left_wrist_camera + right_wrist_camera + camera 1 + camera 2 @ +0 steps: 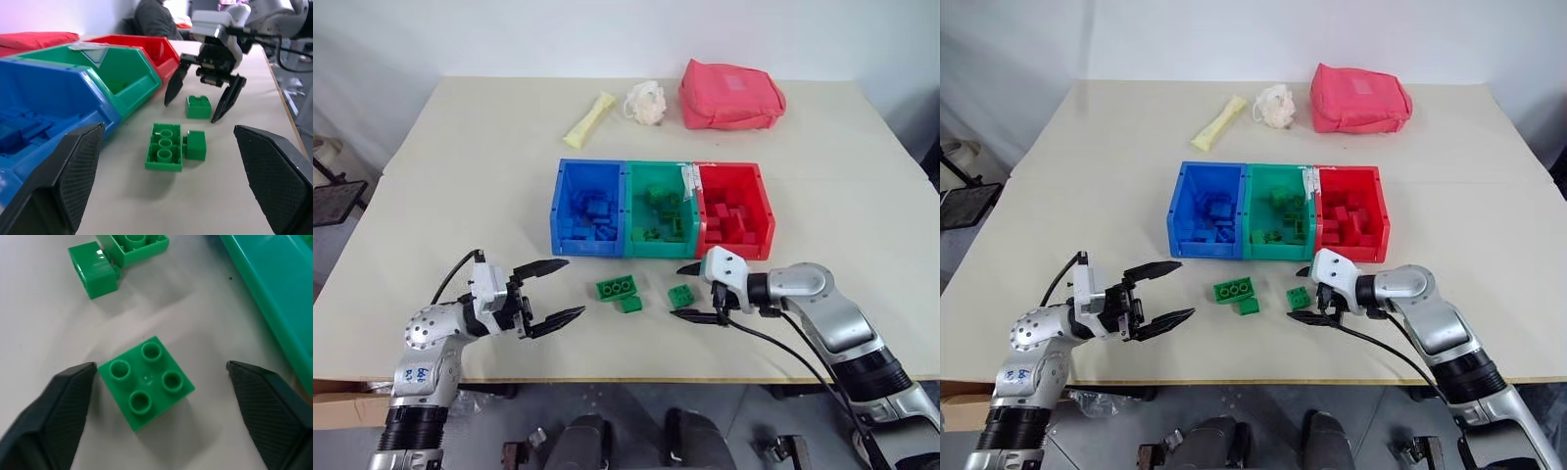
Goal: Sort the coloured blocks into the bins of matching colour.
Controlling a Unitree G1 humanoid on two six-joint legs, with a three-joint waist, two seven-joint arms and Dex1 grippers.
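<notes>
Three joined bins stand mid-table: blue point(570, 233), green point(636, 240) and red point(763, 233), each holding blocks of its own colour. In front of them lie three loose green blocks: a long brick point(617, 287), a small one point(630, 305) beside it, and a square four-stud block point(681, 294). My right gripper point(682, 291) is open and straddles the square block point(145, 382), one finger on each side; the wrist view shows a gap on one side. To the left, my left gripper point(574, 286) is open and empty, pointing at the long brick point(165, 147).
At the table's far side lie a pale yellow stick point(590, 118), a white crumpled thing point(646, 102) and a red fabric pouch point(729, 95). The table's front edge point(636, 380) runs just under both arms. A person point(154, 17) sits beyond the table.
</notes>
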